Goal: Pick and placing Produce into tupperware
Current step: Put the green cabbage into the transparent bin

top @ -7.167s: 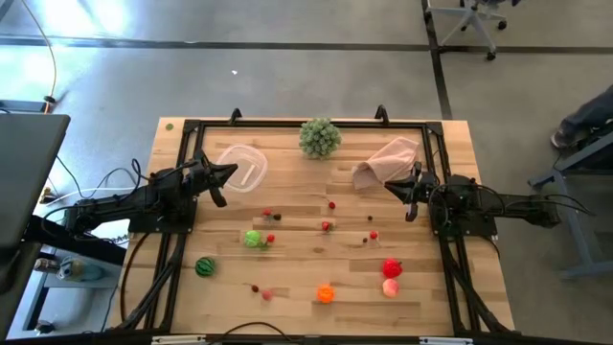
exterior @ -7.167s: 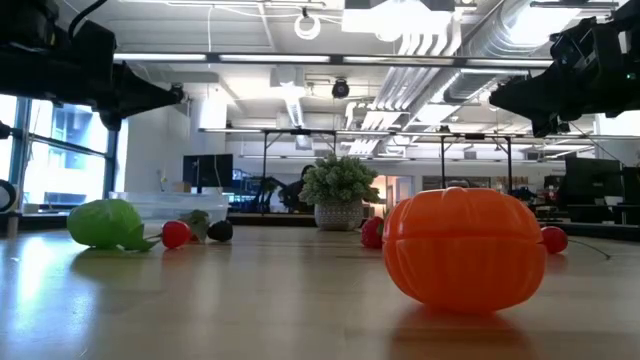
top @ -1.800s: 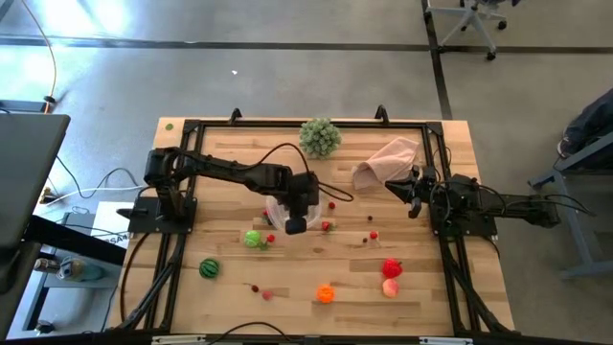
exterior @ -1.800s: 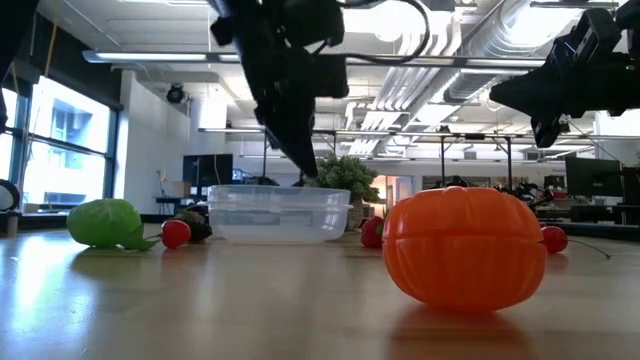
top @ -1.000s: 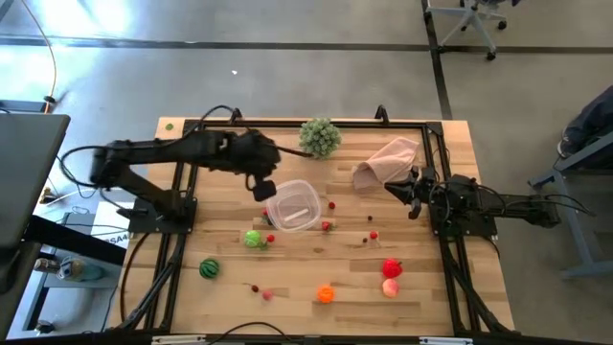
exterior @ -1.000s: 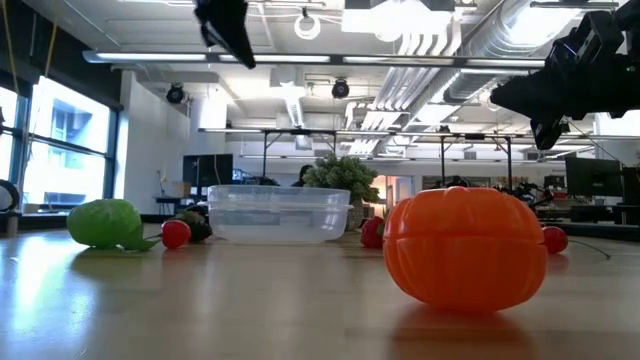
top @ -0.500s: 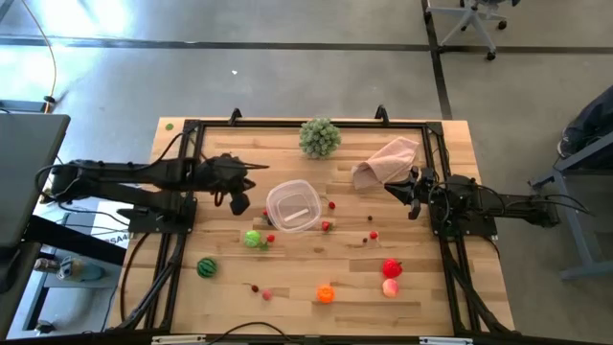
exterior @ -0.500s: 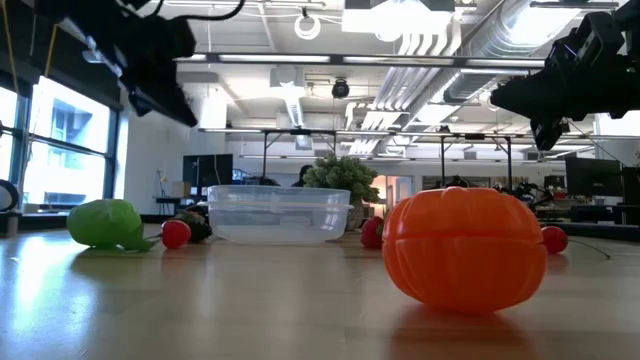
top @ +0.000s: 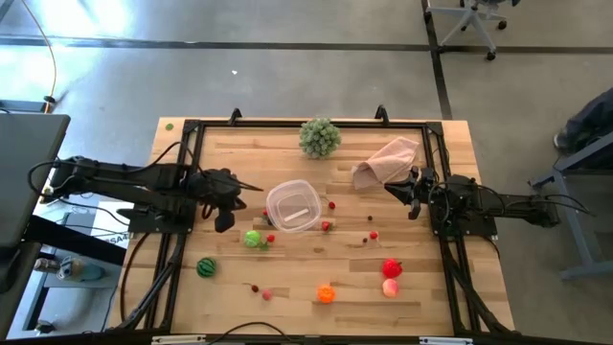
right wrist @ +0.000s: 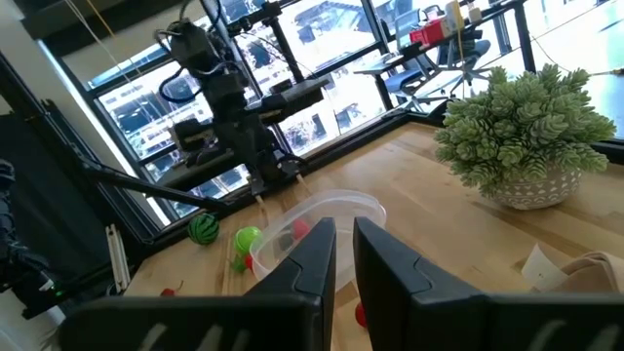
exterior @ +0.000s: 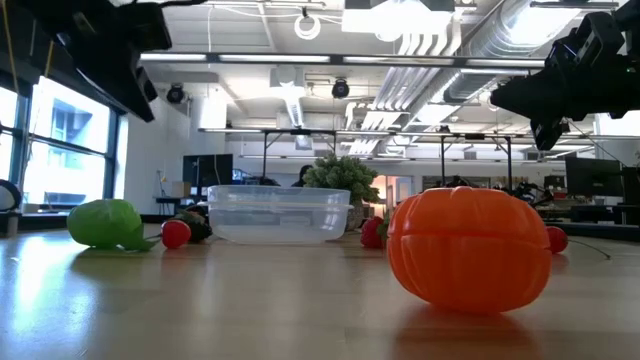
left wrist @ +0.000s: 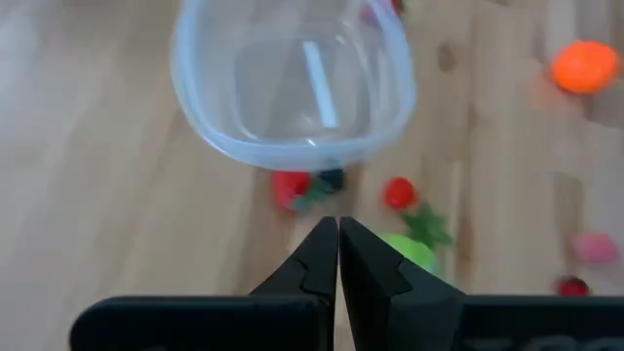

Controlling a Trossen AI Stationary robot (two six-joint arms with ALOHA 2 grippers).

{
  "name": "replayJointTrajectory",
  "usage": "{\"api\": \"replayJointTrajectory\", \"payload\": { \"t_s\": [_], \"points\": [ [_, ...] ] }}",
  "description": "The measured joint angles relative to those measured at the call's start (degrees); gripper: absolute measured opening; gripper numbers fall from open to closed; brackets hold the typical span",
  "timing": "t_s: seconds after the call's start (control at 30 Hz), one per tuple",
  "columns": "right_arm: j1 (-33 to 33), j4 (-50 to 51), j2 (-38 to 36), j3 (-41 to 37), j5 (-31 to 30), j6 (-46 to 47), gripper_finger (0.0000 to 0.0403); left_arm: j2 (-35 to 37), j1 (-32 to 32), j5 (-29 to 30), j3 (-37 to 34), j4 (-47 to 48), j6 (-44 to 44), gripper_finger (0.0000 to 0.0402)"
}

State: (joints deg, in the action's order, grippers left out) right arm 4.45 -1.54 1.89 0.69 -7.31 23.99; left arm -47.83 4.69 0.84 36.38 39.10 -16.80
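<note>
So the tupperware [top: 293, 206] sits empty around mid-table, and all the produce is loose around it: a light green piece [top: 253, 239] just off its near-left corner with a couple of tiny berries [left wrist: 398, 192] beside it, a striped dark green one [top: 205, 267] further toward the near-left, an orange one [top: 326, 293] near the front edge, and red [top: 392, 268] and pink [top: 390, 287] pieces touching each other on the near right. The left gripper [top: 226, 195] hovers left of the tub, its fingers pressed together with nothing between them. The right gripper [top: 410, 192] waits by the cloth [top: 386, 161] on the far right, its fingers a little apart in its wrist view and also empty. Looks like the step is going for the first piece, probably the light green one since it's closest. To do it well, the left claw needs to spread before dropping, come straight down over the green body rather than its leafy bit, and stay clear of the tub wall and the berries so nothing gets knocked rolling.
</note>
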Motion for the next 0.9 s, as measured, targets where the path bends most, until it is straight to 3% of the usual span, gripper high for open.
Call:
{"api": "replayJointTrajectory", "payload": {
  "t_s": [0.13,0.3,0.4,0.77,0.9],
  "points": [
    [0.0,0.0,0.0,0.0,0.0,0.0,0.003,0.0,-2.0,-0.7,1.9,3.9,-3.9,0.0005],
    [0.0,0.0,0.0,0.0,0.0,0.0,0.003,0.0,-4.9,-7.3,3.2,6.1,-11.0,0.0005],
    [0.0,0.0,0.0,0.0,0.0,0.0,0.003,-0.1,-6.9,-7.8,3.4,6.3,-13.0,0.0005],
    [0.0,0.0,0.0,0.0,0.0,0.0,0.003,-4.3,-14.3,-2.4,3.5,2.8,-16.5,0.0005],
    [0.0,0.0,0.0,0.0,0.0,0.0,0.003,-9.8,-15.7,3.4,7.2,9.2,-16.5,0.0005]
  ]
}}
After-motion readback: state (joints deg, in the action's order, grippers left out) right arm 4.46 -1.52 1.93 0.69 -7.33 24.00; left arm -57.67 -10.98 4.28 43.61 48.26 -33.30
